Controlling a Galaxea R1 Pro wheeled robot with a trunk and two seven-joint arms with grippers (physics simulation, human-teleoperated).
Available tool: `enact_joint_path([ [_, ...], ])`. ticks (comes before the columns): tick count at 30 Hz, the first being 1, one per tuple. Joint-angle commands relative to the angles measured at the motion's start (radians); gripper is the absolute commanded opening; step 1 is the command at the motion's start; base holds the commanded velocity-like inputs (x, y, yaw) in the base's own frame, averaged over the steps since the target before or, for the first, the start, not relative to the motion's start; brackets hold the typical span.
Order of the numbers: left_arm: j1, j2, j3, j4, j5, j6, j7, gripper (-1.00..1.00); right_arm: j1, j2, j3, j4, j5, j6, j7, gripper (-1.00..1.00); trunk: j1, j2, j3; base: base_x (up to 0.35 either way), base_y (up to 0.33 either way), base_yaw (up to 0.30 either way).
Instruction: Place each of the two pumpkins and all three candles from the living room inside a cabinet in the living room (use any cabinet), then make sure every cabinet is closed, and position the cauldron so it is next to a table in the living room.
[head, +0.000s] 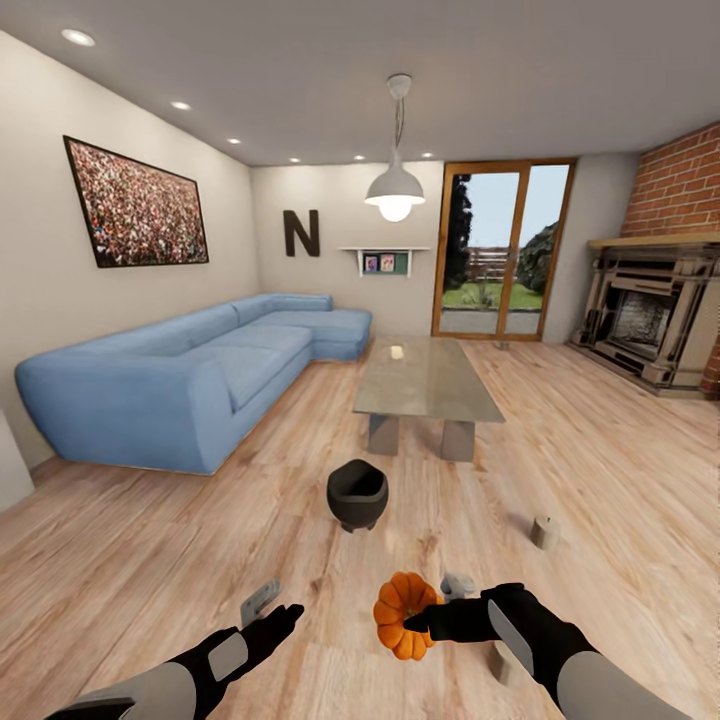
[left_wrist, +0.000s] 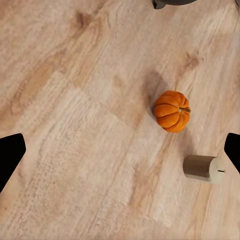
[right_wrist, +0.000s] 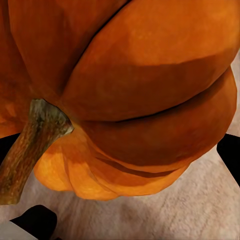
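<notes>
Head view: the right pincer (head: 425, 622) grips a pumpkin (head: 402, 613) above the floor (head: 150, 540); the left pincer (head: 272, 610) is spread and empty.

Left wrist view: a second pumpkin (left_wrist: 172, 110) lies ahead beside a candle (left_wrist: 201, 168).

Right wrist view: the held pumpkin's stem (right_wrist: 30, 145) points sideways.

The plank floor (head: 200, 520) between the blue sofa (head: 180, 380) and the fireplace (head: 655, 315) is wide and open. The cauldron (head: 357, 493) stands in the middle, in front of the table (head: 428, 385). One candle (head: 545, 531) stands at the right, well apart. The right gripper (head: 425, 622) is closed on a pumpkin (head: 400, 613), so it is full. The left gripper (head: 268, 605) is free above bare floor.
</notes>
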Motion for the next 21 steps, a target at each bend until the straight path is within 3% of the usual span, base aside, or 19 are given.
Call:
enact_joint_path([
  [1,-0.001,0.0,0.008,0.0,0.002,0.004,-0.003,1.0,-0.001,-0.001,0.005,-0.002,-0.006,0.004,-0.003,-1.0,0.0,-0.001,-0.002,0.0,0.001,-0.086],
  [21,-0.001,0.0,0.008,0.0,0.002,0.004,-0.003,1.0,-0.001,-0.003,0.004,-0.001,-0.007,0.004,-0.003,-1.0,0.0,-0.001,-0.031,0.0,0.0,-0.158],
])
